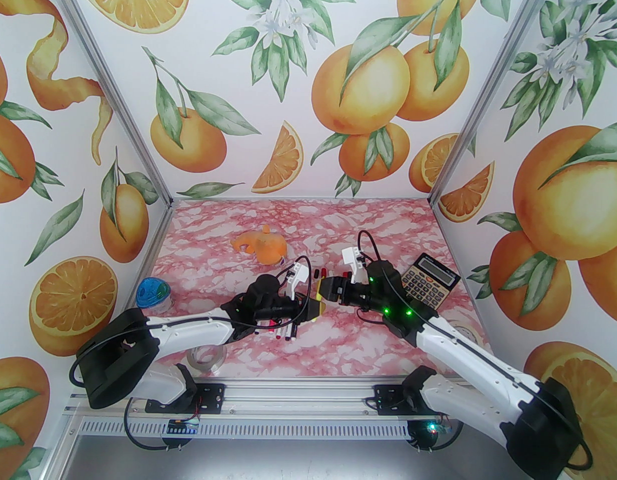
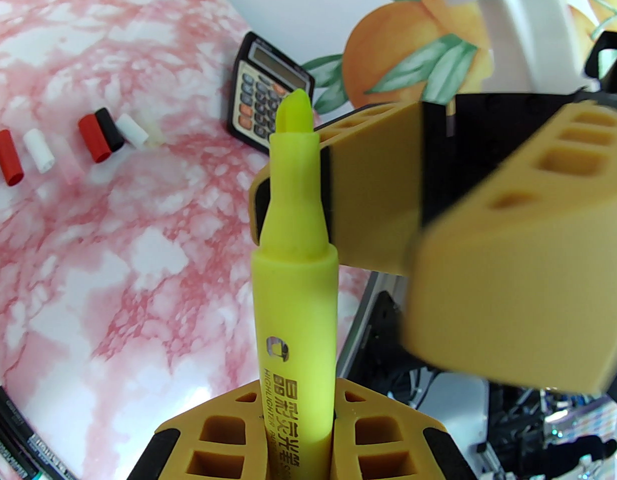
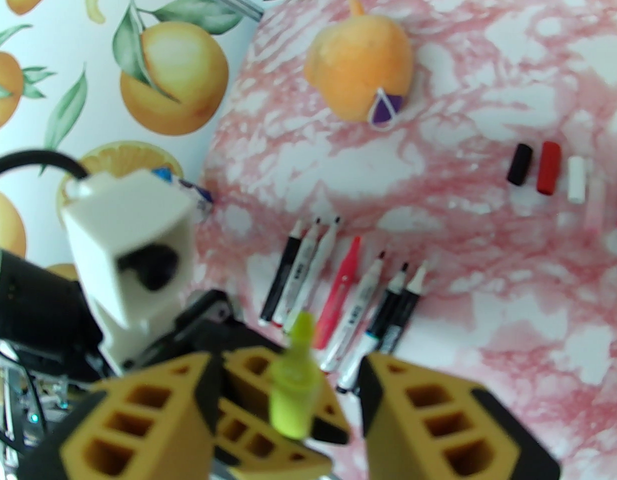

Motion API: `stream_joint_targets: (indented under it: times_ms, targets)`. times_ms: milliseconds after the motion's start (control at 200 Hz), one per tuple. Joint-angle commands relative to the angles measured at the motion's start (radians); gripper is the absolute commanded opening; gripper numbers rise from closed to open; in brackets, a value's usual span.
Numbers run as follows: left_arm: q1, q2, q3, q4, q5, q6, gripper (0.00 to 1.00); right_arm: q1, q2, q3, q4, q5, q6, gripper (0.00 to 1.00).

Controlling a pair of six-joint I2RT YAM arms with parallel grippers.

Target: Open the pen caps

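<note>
The yellow pen [image 2: 293, 278] is long, round and smooth, with black writing on its side. Its soft wedge tip is bare. The pen runs crosswise between the two arms, and the tip points past the right gripper [image 3: 288, 368].

The left gripper [image 2: 298, 420] has its jaws clamped on the pen's back end. The right jaws are apart, one on each side of the tip. I cannot tell if they touch it. The fingers [image 3: 428, 418] are tan, rubbery blocks with square holes.

The caps [image 3: 548, 168] are short, stubby tubes in black, red and white. They lie in a row on the pink marbled table [image 1: 338, 363], well apart from the jaws.

The other pens [image 3: 341, 288] lie side by side on the table below the jaws, with their tips toward the fuzzy orange toy [image 3: 358, 63].
</note>
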Motion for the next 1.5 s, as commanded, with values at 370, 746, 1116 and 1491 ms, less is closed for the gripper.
stream_joint_targets:
  times_ms: [370,746,1116,1491]
  targets:
    - [-0.029,0.058,0.075,-0.033,-0.015,0.037,0.05,0.059,0.047,0.056,-0.055,0.177,0.031,0.4]
    - [-0.04,0.053,0.074,-0.017,-0.035,0.025,0.05,0.064,0.058,0.052,-0.063,0.178,0.036,0.34]
    - [-0.04,0.035,0.058,-0.015,-0.048,0.024,0.06,0.065,0.066,0.046,-0.064,0.188,0.045,0.25]
    - [-0.042,-0.05,0.086,-0.197,-0.063,0.129,0.64,0.064,0.027,0.056,-0.082,0.241,0.06,0.17]
